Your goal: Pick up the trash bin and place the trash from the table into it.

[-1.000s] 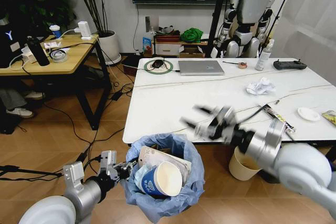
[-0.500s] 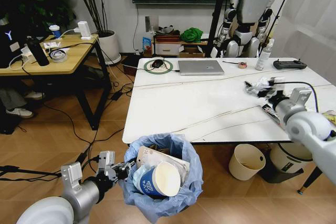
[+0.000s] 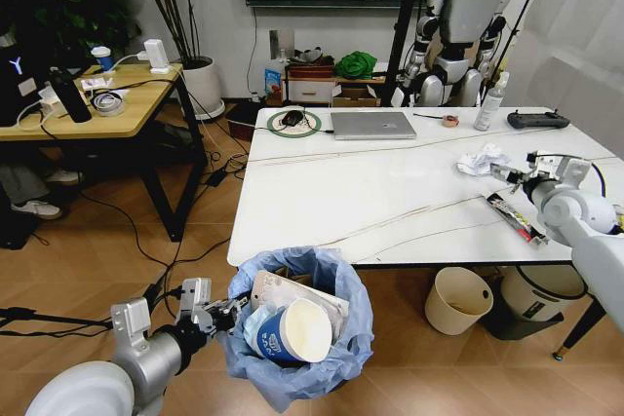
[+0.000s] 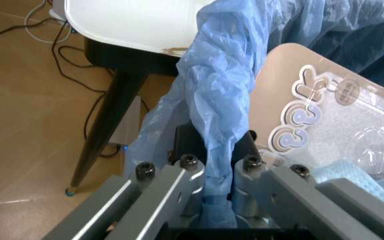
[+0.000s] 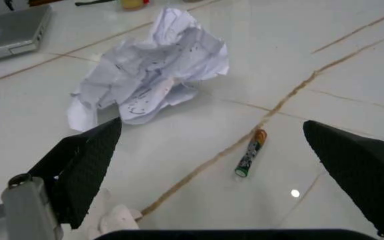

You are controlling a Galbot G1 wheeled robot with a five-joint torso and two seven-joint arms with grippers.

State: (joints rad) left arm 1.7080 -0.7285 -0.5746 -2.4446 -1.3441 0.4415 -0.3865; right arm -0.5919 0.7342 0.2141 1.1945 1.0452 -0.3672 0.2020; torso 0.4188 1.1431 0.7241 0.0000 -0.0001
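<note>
While the trash bin (image 3: 297, 326) is held low before the table's (image 3: 390, 192) near edge, its blue bag rim is pinched by the left gripper (image 4: 217, 175). Over the right side, the right gripper (image 5: 212, 150) is spread wide near a crumpled paper wad (image 5: 153, 67) and a small battery (image 5: 250, 152). A laptop (image 3: 372, 125) lies farther back.

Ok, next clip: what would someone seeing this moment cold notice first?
Probably the trash bin, low in front of the table, its blue bag stuffed with a paper cup and a flat clear package; the left gripper is shut on the bunched bag at its rim. Then the right gripper, open above the tabletop near a crumpled white paper wad and a small battery-like stick.
</note>
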